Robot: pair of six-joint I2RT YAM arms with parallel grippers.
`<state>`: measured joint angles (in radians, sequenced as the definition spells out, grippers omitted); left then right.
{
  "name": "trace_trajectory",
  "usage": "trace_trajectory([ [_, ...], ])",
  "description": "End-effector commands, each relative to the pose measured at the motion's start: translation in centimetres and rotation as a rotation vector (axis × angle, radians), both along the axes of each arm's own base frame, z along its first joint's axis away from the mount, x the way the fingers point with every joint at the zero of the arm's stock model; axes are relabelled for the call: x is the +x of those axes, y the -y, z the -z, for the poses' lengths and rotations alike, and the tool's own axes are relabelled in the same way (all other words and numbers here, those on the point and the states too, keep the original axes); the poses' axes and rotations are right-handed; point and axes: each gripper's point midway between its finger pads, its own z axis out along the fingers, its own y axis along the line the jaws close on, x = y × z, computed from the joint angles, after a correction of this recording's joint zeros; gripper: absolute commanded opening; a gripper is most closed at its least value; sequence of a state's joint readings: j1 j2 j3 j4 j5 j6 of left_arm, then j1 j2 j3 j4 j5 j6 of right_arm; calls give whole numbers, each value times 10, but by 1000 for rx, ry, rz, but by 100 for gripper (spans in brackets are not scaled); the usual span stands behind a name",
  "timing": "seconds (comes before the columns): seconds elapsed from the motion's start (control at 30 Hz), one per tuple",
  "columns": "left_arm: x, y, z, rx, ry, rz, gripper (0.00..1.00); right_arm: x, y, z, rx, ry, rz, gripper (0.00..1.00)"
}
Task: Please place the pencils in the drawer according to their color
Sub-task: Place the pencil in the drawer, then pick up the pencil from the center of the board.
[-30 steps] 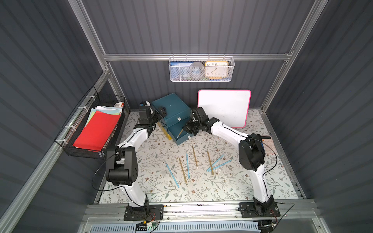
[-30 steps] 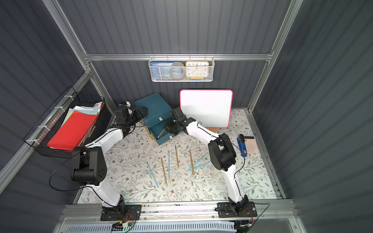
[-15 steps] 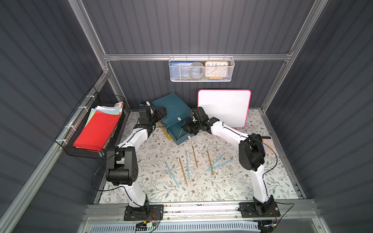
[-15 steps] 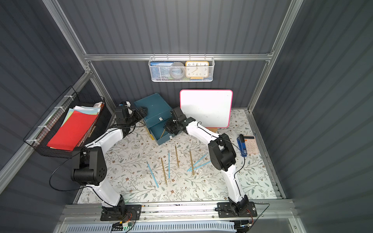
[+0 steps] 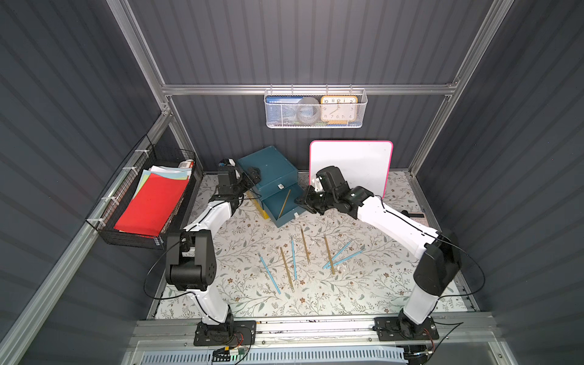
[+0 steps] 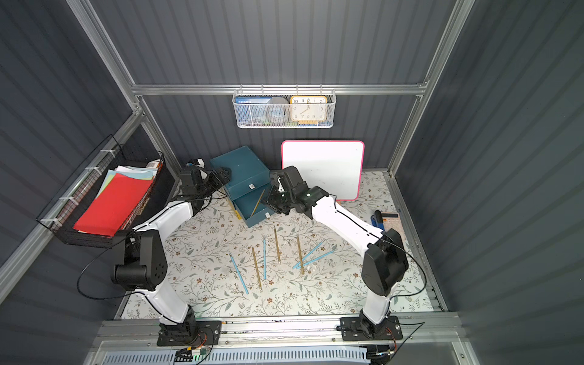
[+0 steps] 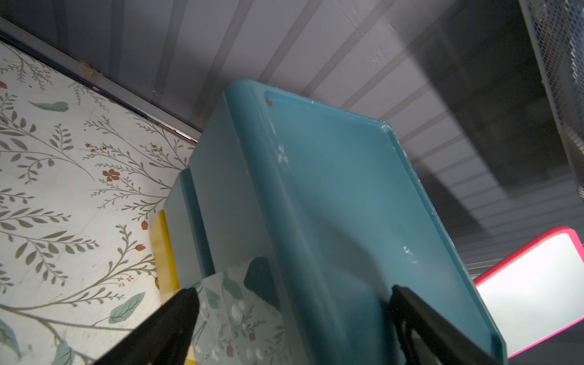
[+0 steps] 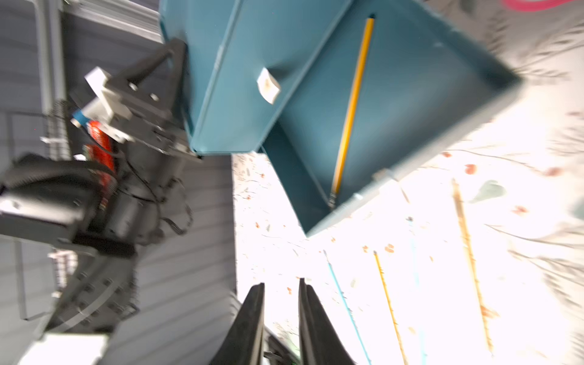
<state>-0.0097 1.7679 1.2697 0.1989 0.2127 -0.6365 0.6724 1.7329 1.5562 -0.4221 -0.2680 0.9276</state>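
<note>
A teal cabinet [image 5: 268, 167] stands at the back of the mat with its teal drawer [image 5: 286, 218] pulled out. One yellow pencil [image 5: 284, 202] lies slanted inside the drawer, also seen in the right wrist view [image 8: 350, 104]. Below it a yellow drawer [image 5: 260, 208] pokes out a little. My right gripper [image 5: 298, 200] hovers just beside the open drawer, slightly open with nothing between its fingers [image 8: 252, 303]. My left gripper [image 5: 252, 175] clamps the cabinet's top left edge [image 7: 284, 189]. Three yellow pencils [image 5: 286, 268] and several blue pencils [image 5: 268, 273] lie on the mat.
A pink-rimmed whiteboard [image 5: 350, 167] leans on the back wall right of the cabinet. A black wire basket [image 5: 104, 218] of coloured paper hangs at the left. A white mesh basket [image 5: 316, 124] holding a clock hangs high. A calculator [image 6: 390, 218] lies far right.
</note>
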Motion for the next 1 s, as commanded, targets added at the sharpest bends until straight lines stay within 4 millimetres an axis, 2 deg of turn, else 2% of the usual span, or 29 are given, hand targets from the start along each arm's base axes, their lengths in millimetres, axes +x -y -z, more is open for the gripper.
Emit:
trace_trajectory([
  [0.0,-1,4,-6,15,13,17,100,-25,38,56,-271,-13,-32,24],
  [0.13,-1,4,-4,13,10,17,100,-40,66,86,-402,-13,-29,24],
  [0.37,-1,3,-7,18,12,14,100,-54,97,134,-593,-45,-53,24],
  [0.5,-1,3,-8,18,13,12,100,-55,105,153,-684,-68,-95,24],
  [0.73,-1,4,-10,15,17,13,100,-58,117,175,-795,-116,-131,24],
  [0.97,0,4,-10,14,18,14,100,-66,121,197,-833,-165,-177,24],
])
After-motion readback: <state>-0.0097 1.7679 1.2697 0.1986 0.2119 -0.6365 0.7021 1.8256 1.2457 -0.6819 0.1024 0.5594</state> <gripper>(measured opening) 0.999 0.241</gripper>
